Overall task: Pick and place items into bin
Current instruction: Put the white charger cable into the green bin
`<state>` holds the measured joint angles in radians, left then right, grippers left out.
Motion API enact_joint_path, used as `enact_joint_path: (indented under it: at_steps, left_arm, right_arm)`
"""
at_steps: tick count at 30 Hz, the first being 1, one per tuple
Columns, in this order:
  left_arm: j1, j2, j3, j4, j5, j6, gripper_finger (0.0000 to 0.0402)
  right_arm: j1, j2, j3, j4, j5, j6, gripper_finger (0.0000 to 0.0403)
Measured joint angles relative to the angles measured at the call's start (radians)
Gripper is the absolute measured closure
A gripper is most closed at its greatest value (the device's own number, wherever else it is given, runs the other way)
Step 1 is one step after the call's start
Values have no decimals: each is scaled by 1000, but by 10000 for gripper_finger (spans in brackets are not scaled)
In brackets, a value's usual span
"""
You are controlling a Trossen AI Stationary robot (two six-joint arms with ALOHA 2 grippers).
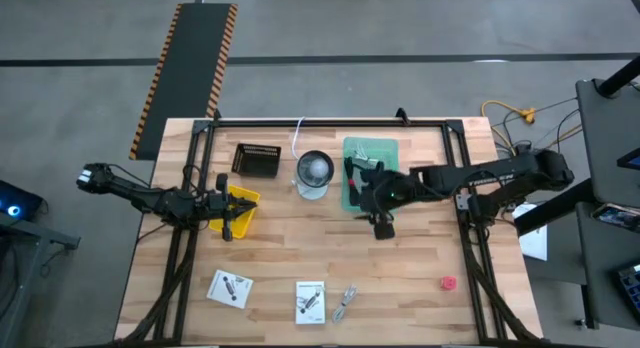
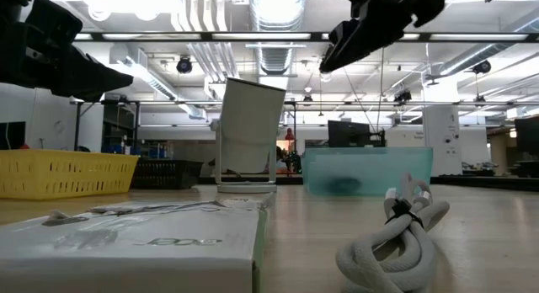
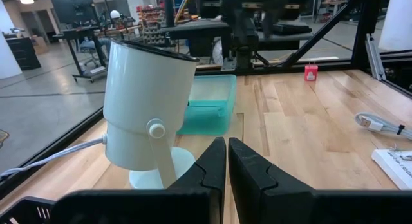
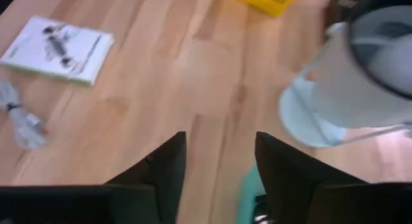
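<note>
High view: the right gripper (image 1: 383,228) hangs near the table's middle, beside the teal bin (image 1: 371,174) at the back edge. 2 flat white boxes (image 1: 230,288) and a coiled cable (image 1: 345,303) lie along the front edge; a pink lump (image 1: 448,283) sits toward the front right corner.

Low view: the bin's translucent walls and the cable's rubbery loops (image 2: 396,242) show.

Left wrist: the left gripper (image 3: 226,179) is closed, empty, facing a smooth white lamp (image 3: 147,108).

Right wrist: fingers (image 4: 161,169) parted, holding nothing, above bare wood planks.
</note>
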<state>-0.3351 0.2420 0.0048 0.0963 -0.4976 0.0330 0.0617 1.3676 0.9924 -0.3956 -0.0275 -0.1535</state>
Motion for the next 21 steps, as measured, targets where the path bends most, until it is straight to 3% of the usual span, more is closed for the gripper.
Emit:
enact_joint_path:
  at_steps: [7, 12, 21]
  left_arm:
    - [0, -1, 0, -1, 0, 0, 400]
    - [0, 0, 0, 0, 0, 0, 400]
    - [0, 0, 0, -1, 0, 0, 400]
  right_arm:
    - [67, 16, 0, -26, -20, 21, 183]
    - [120, 24, 0, -19, -121, 0, 180]
    - [218, 94, 0, -5, -131, -15, 183]
